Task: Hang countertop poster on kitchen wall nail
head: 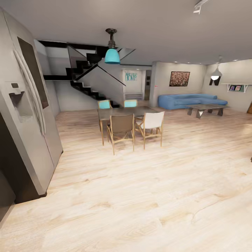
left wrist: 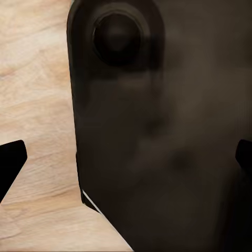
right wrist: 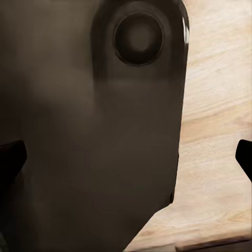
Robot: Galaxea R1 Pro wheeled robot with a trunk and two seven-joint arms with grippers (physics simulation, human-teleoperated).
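The head camera is facing a dining table (head: 120, 112) with chairs on pale wood floor (head: 140, 196), a fridge (head: 26, 115) standing at the left. Both claws' fingertips (left wrist: 11, 163) (right wrist: 10, 157) are sitting spread apart, apparently released, holding nothing.

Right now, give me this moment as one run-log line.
phase: in transit | ahead: dining table, blue sofa | near left: fridge | left gripper: open | right gripper: open | poster: sighted | countertop: not sighted
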